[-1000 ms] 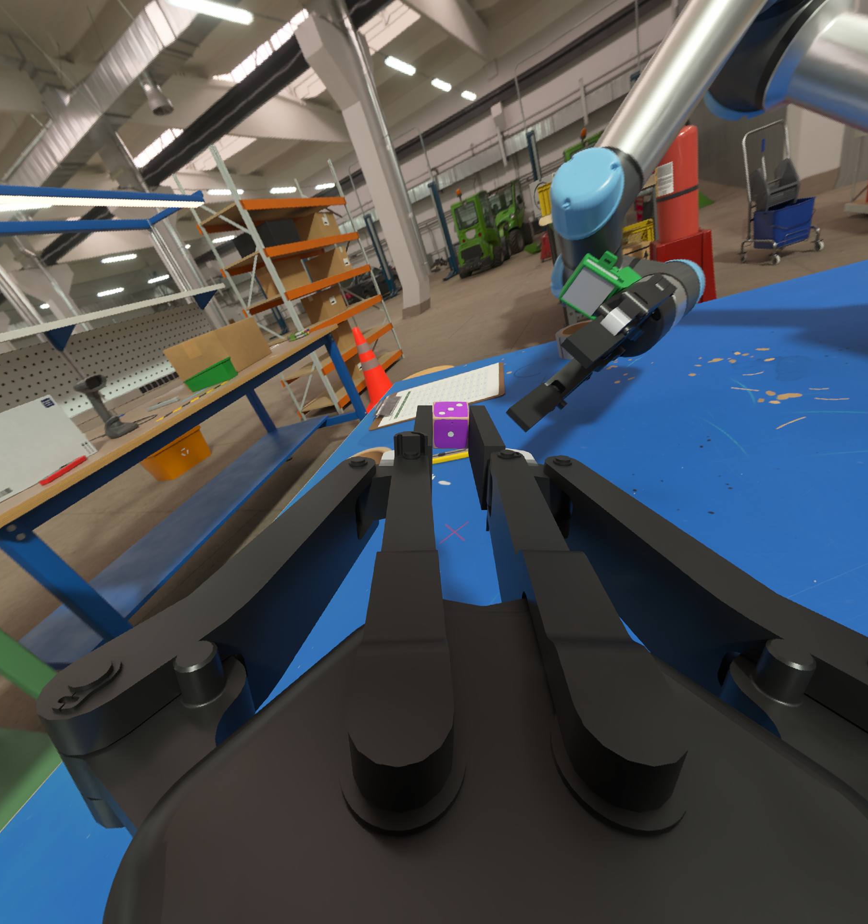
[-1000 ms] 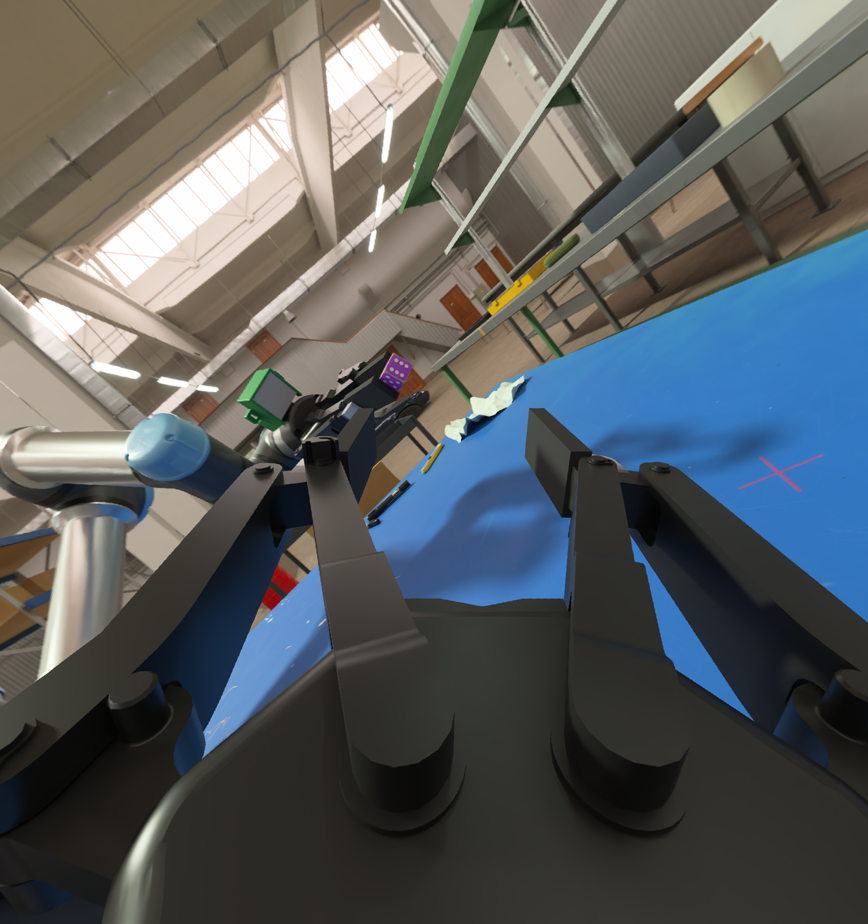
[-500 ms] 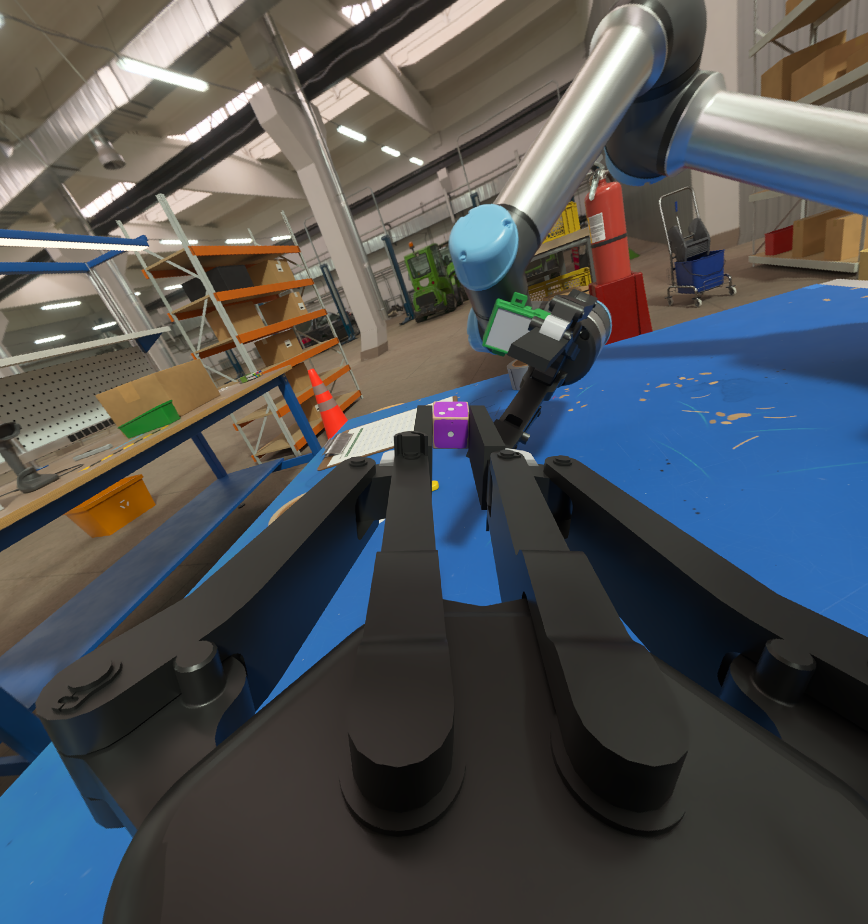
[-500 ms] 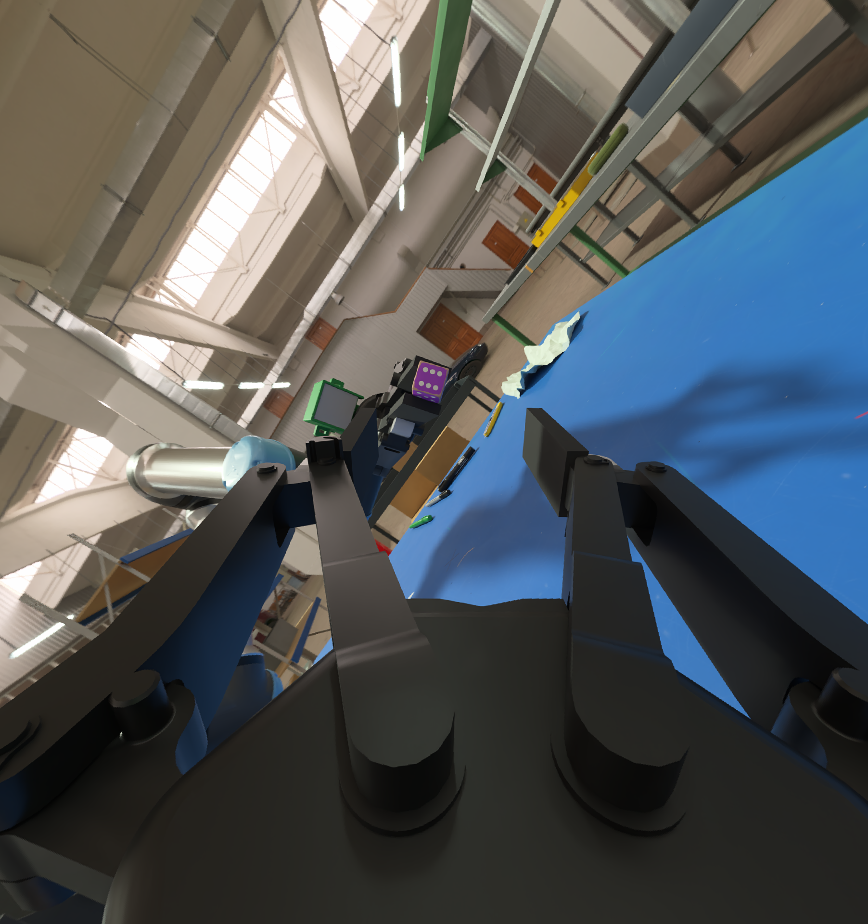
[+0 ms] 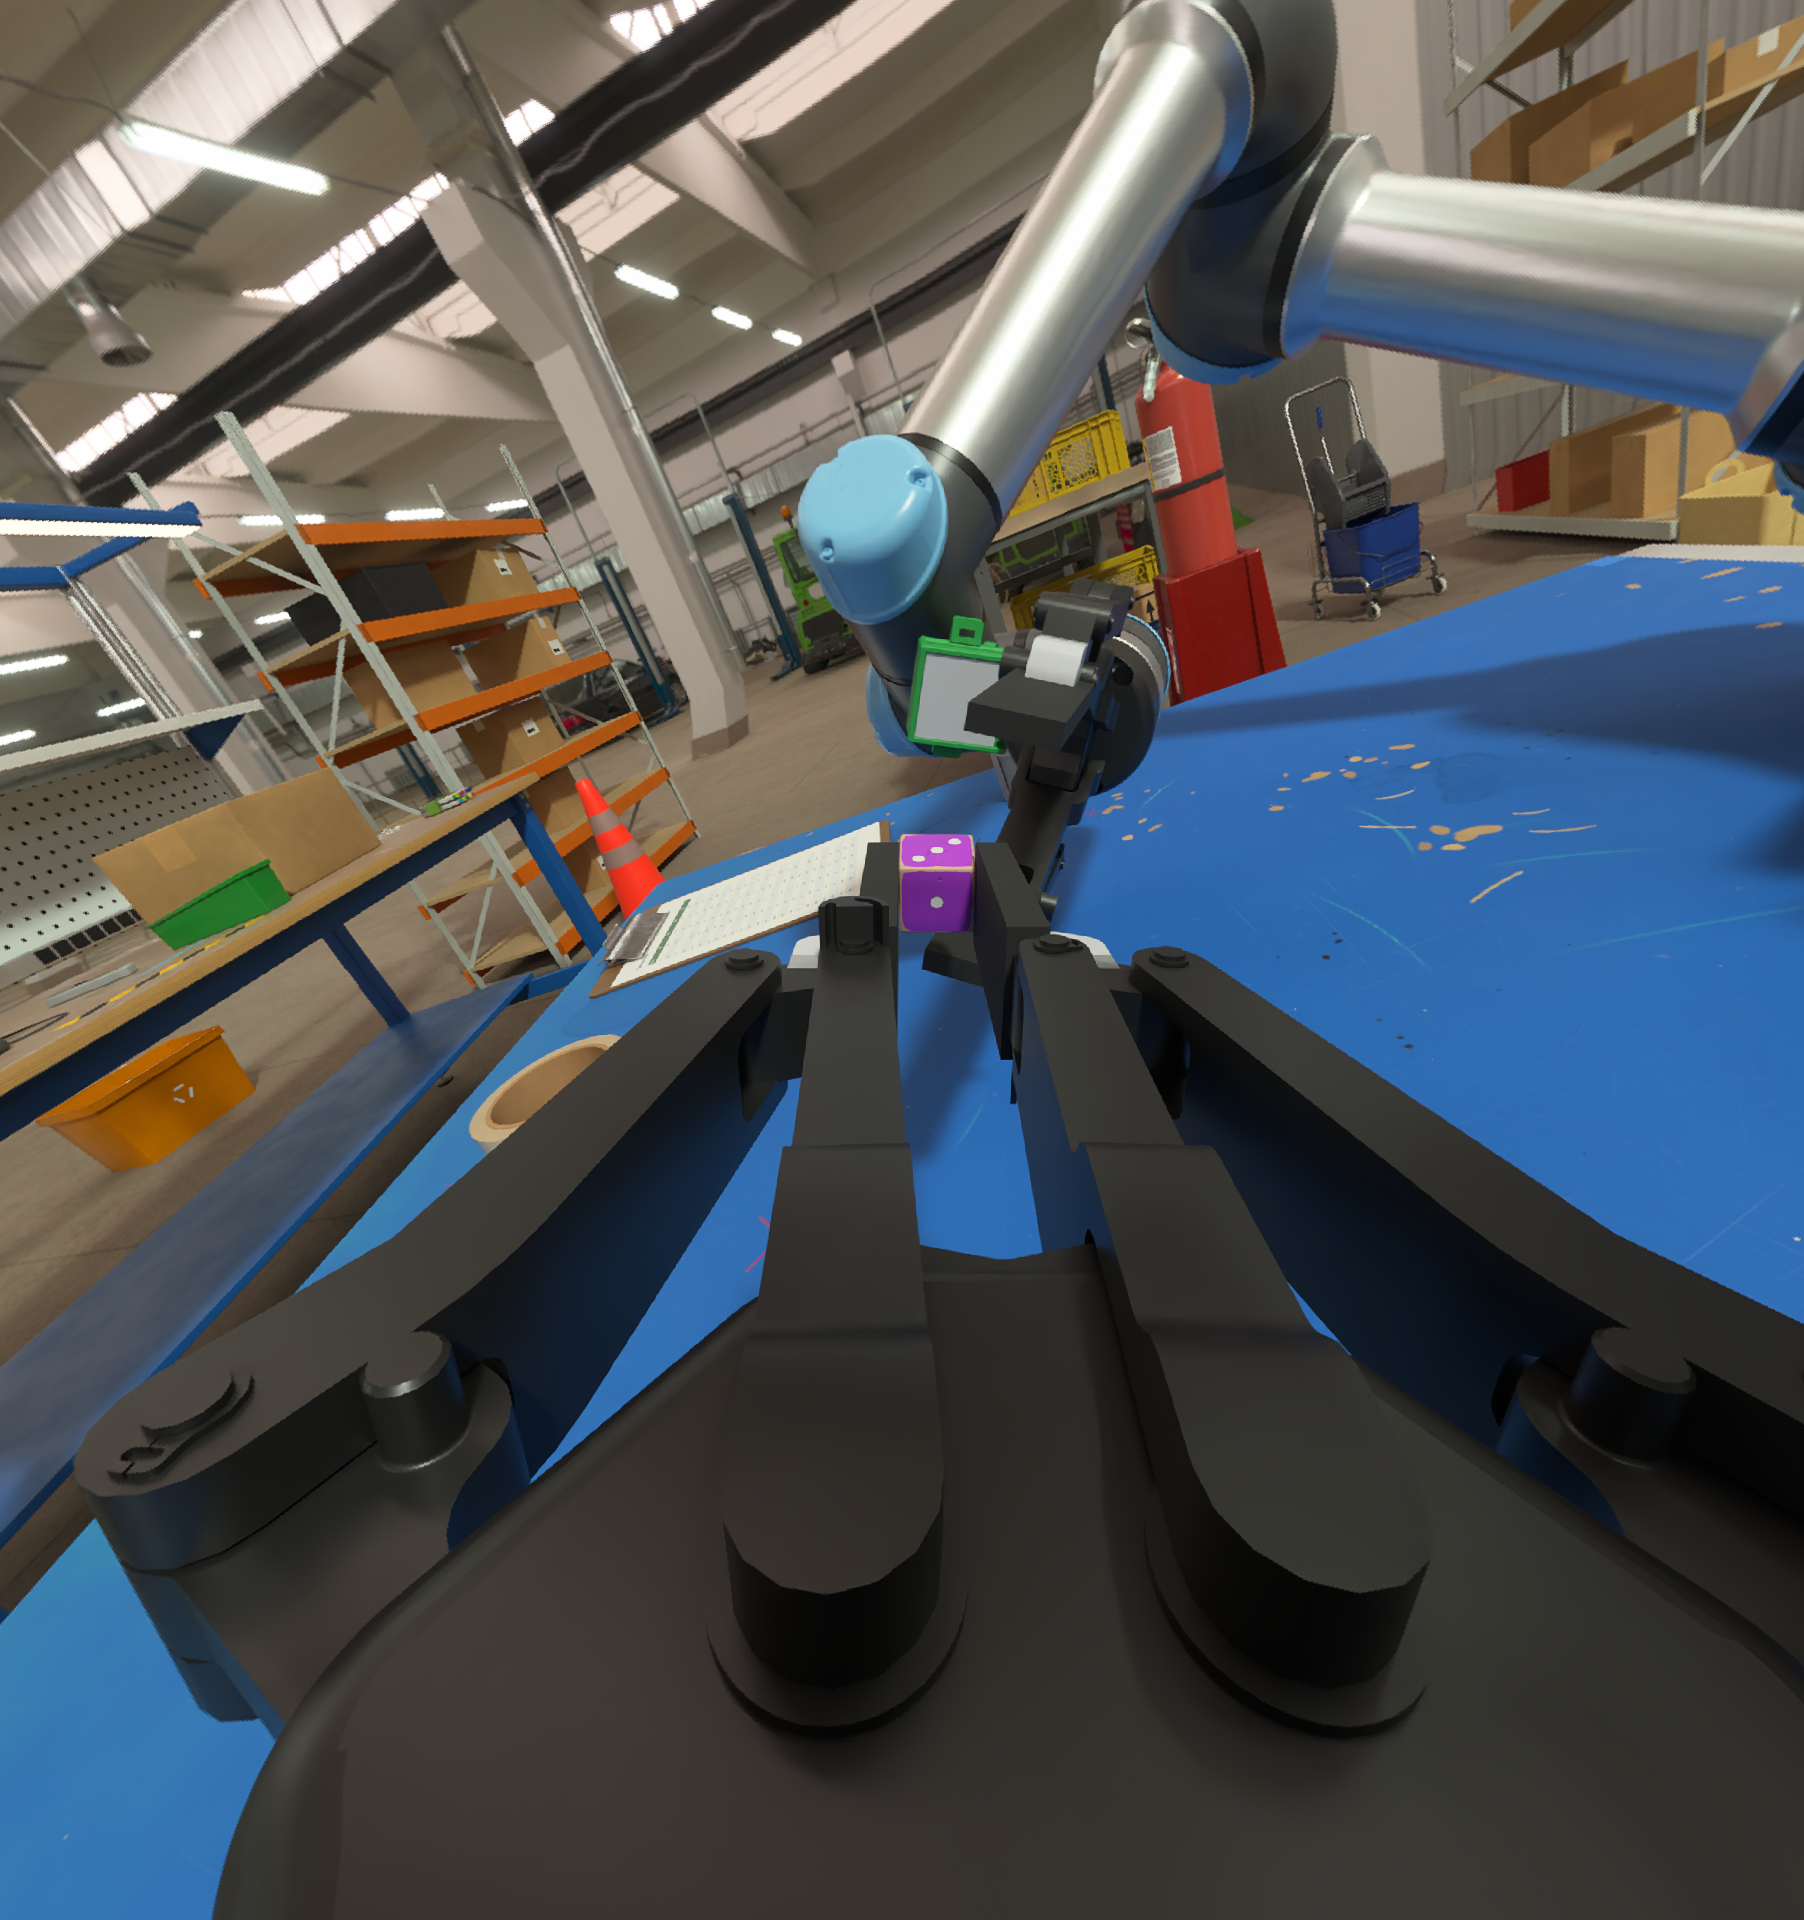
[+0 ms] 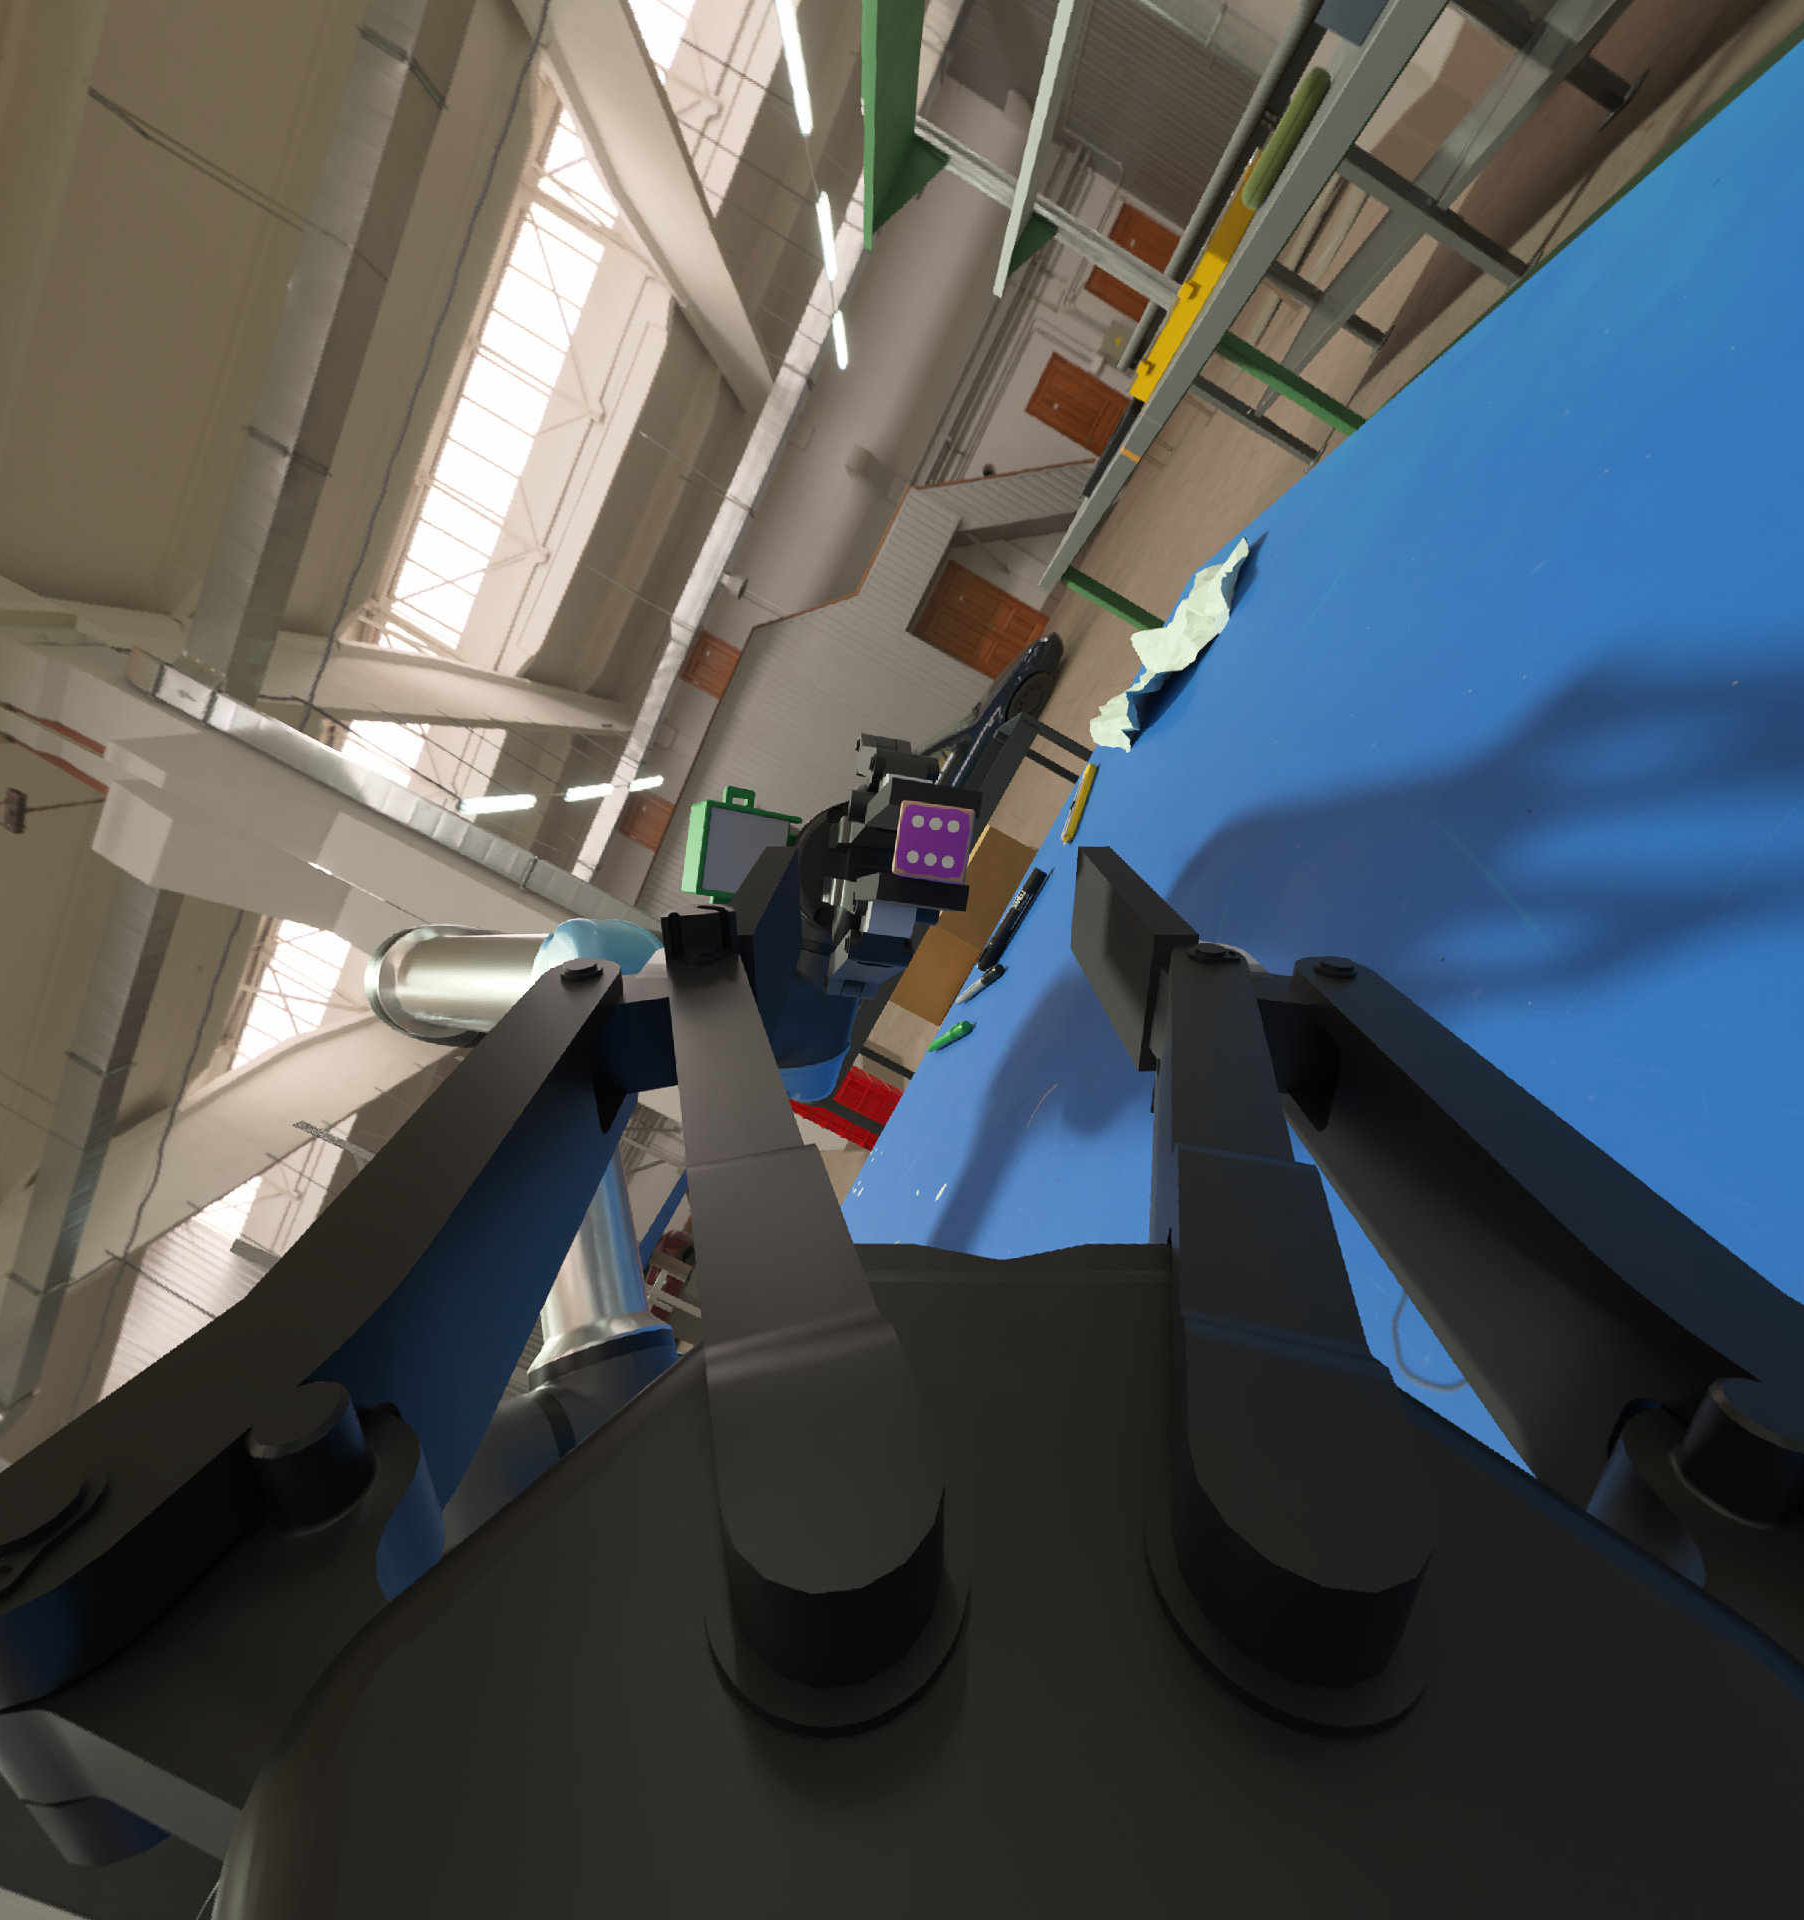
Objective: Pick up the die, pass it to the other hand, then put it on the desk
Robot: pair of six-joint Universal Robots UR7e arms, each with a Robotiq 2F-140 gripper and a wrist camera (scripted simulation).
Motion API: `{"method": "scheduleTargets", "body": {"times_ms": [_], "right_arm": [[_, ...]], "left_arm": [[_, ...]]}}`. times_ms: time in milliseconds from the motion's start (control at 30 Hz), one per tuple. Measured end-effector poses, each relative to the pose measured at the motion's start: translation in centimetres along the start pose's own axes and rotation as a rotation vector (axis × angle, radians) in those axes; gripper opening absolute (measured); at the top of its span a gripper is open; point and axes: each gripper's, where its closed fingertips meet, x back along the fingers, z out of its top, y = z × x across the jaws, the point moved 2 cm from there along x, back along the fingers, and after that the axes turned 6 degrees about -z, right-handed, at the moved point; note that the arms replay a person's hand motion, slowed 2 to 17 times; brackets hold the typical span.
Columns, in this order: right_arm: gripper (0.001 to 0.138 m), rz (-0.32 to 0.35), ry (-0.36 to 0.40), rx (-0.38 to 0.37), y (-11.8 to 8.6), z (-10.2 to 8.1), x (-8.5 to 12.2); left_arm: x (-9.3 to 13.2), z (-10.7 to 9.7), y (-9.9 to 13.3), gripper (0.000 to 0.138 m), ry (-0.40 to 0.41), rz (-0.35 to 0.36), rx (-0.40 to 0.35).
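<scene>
A purple die (image 5: 936,881) with white pips sits clamped between the fingertips of my left gripper (image 5: 934,902), held above the blue desk (image 5: 1500,1039). The right gripper shows just beyond the die in the left wrist view (image 5: 1033,831), pointing toward it. In the right wrist view my right gripper (image 6: 903,904) is open and empty. The die (image 6: 931,841) shows ahead of it, held by the left gripper, between and beyond my fingertips, apart from them.
A clipboard with paper (image 5: 752,904) and a tape roll (image 5: 534,1091) lie at the desk's left edge. A crumpled paper (image 6: 1178,655), a yellow pencil (image 6: 1080,805) and pens (image 6: 1012,914) lie along the far edge. Orange paint specks (image 5: 1438,821) mark the desk.
The right gripper has swung round and come closer, now facing the die held by the left gripper. The left gripper has kept its hold and turned slightly.
</scene>
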Motion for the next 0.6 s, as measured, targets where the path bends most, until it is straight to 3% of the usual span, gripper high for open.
{"method": "scheduleTargets", "body": {"times_ms": [600], "right_arm": [[0.062,-0.056,-0.071,-0.015,0.9,-0.7,-0.5]], "left_arm": [[-1.0,-0.4,1.5,0.020,-0.024,-0.022,-0.055]]}}
